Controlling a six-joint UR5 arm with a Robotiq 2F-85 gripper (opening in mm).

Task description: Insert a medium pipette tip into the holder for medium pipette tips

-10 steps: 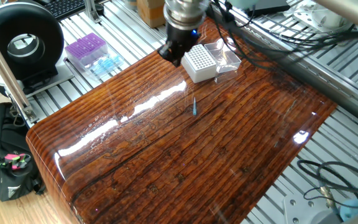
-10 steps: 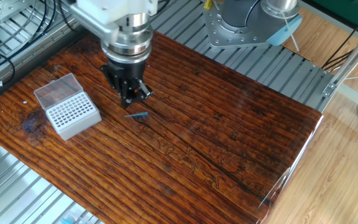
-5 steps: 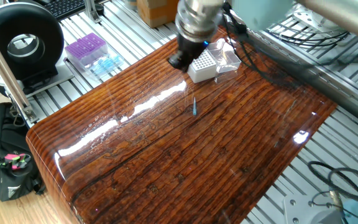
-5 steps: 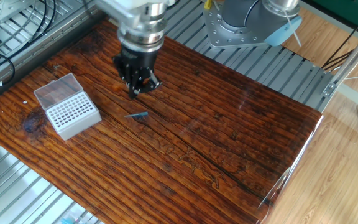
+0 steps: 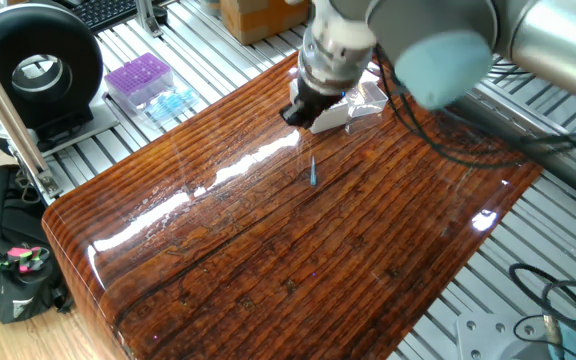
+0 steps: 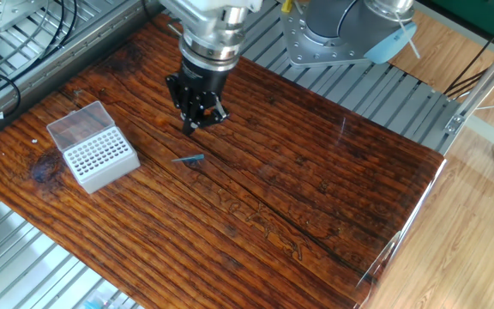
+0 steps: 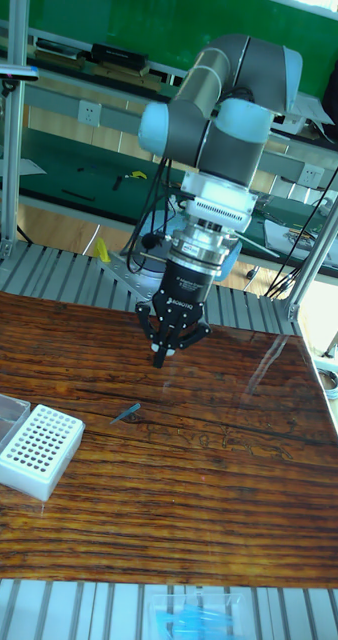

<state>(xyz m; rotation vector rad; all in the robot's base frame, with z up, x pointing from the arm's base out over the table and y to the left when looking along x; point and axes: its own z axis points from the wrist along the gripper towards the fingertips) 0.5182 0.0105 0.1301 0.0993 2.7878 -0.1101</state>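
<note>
The medium pipette tip (image 6: pixel 189 159) is a slim teal cone lying flat on the dark wooden table (image 6: pixel 316 189), also seen as the tip (image 5: pixel 312 173) and the tip (image 7: pixel 126 412). The holder (image 6: pixel 99 157) is a white block with a grid of holes and a clear lid (image 6: pixel 79 124) hinged back; the holder (image 7: pixel 39 450) stands left of the tip. My gripper (image 6: pixel 197 125) hovers just beyond the tip, apart from it, fingers together and holding nothing. In one fixed view my gripper (image 5: pixel 299 112) covers part of the holder (image 5: pixel 346 112).
A purple tip box (image 5: pixel 138 80) and a heap of light-blue tips (image 5: pixel 171 103) sit on the slatted metal frame beside the table. A black round device (image 5: pixel 36 72) and a black bag (image 5: pixel 8 250) are off the table's left end. Cables trail behind the arm.
My gripper has moved a little away from the holder and slightly down. The tip and holder have stayed put.
</note>
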